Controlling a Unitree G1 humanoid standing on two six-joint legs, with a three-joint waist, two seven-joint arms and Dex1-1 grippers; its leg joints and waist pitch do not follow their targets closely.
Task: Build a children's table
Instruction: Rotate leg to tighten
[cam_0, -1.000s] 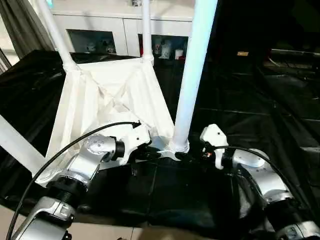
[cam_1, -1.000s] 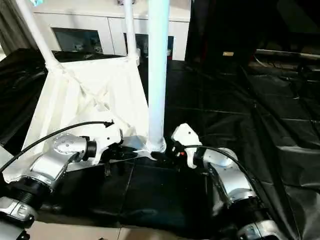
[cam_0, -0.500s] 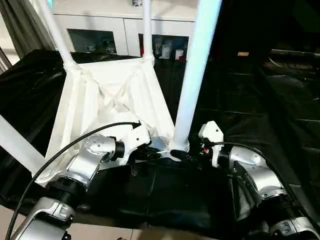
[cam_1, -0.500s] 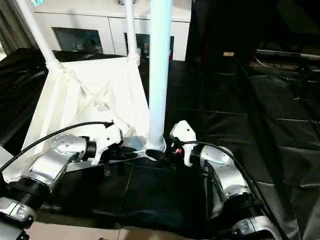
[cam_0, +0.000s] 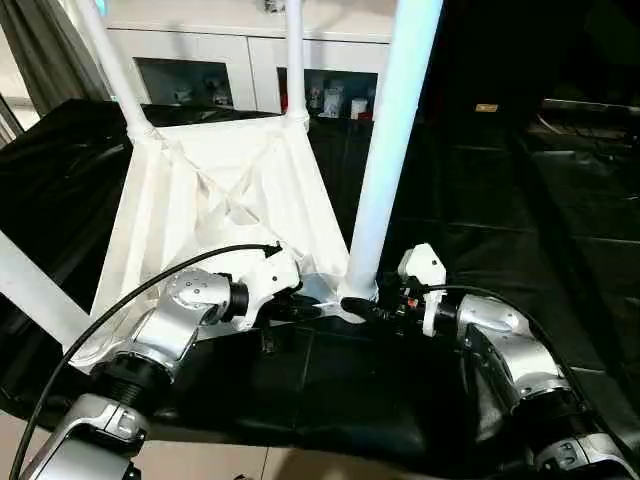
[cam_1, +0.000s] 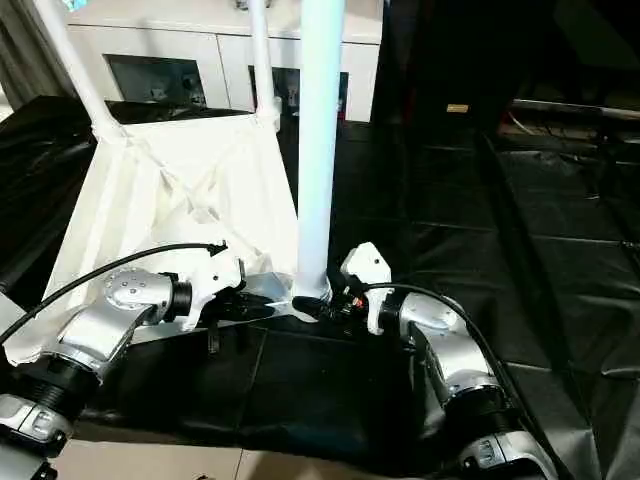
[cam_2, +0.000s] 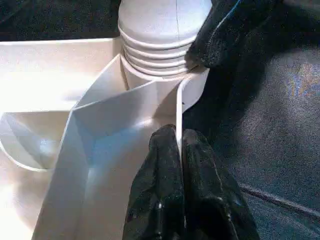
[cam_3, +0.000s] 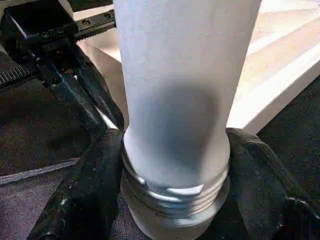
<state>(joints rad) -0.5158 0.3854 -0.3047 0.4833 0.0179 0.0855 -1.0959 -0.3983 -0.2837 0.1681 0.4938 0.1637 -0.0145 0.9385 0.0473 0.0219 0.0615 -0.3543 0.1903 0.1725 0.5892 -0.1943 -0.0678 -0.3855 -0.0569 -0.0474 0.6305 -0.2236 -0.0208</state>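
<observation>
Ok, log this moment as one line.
table top: upside down on black sheet | left gripper: pinching its rim | right gripper: around leg base at corner socket

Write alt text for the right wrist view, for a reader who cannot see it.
Two black fingers of the right end effector sit on either side of a white table leg, at its ribbed base. Behind it, the left end effector pinches the rim of the white tabletop, over black sheeting.
</observation>
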